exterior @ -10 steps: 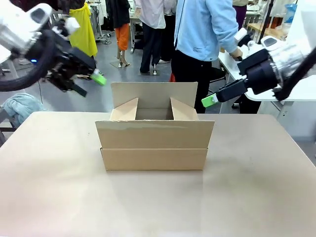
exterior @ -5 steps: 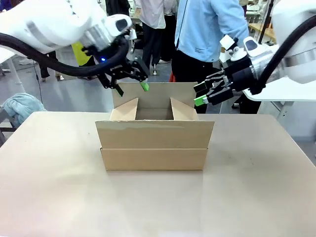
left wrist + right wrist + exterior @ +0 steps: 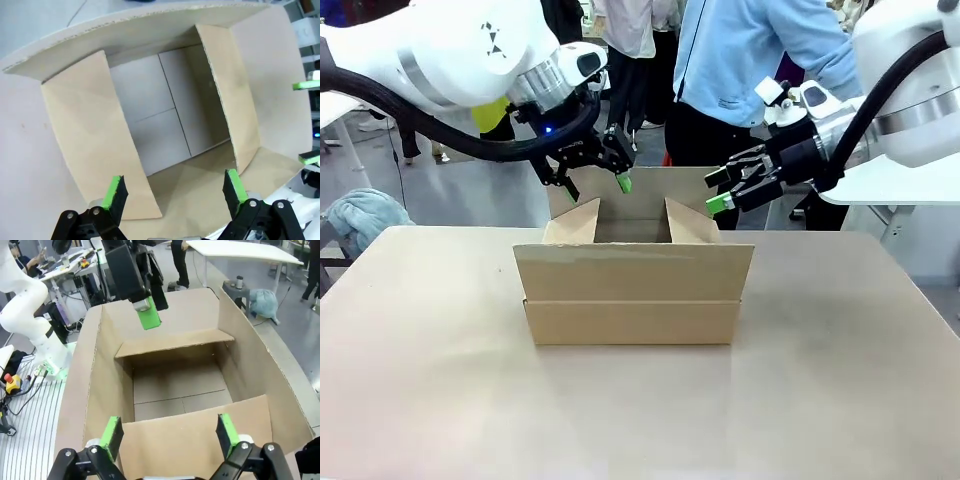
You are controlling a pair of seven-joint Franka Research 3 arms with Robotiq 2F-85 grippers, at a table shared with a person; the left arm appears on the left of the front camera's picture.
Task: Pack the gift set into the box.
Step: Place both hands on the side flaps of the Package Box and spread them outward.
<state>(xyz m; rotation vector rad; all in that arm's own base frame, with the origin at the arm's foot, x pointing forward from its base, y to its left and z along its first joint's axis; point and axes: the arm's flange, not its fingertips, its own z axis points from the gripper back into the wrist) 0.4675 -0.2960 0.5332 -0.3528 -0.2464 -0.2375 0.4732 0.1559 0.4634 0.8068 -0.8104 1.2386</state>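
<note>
The box (image 3: 632, 285) is a brown carton standing in the middle of the table with its four flaps up. Its bare cardboard floor (image 3: 165, 117) shows, with nothing lying in it. The gift set is out of view. My left gripper (image 3: 597, 187) hangs open just above the back left of the box, looking down into it between its own fingers (image 3: 174, 189). At the right end of the box my right gripper (image 3: 716, 190) is open, over the right end flap (image 3: 169, 432). From there the inside of the box (image 3: 170, 385) and a green pad of the left gripper (image 3: 147, 317) are visible.
A person in a light blue top (image 3: 750, 50) stands behind the far edge of the table. A blue-grey cloth (image 3: 360, 215) lies on a chair at the left. The tan tabletop (image 3: 640, 420) stretches bare in front of the box. A white table (image 3: 900, 180) stands at the right.
Both arms have swung in from the sides toward the box. The left gripper came from far left to above the back flap; the right gripper moved left and down to the right end flap.
</note>
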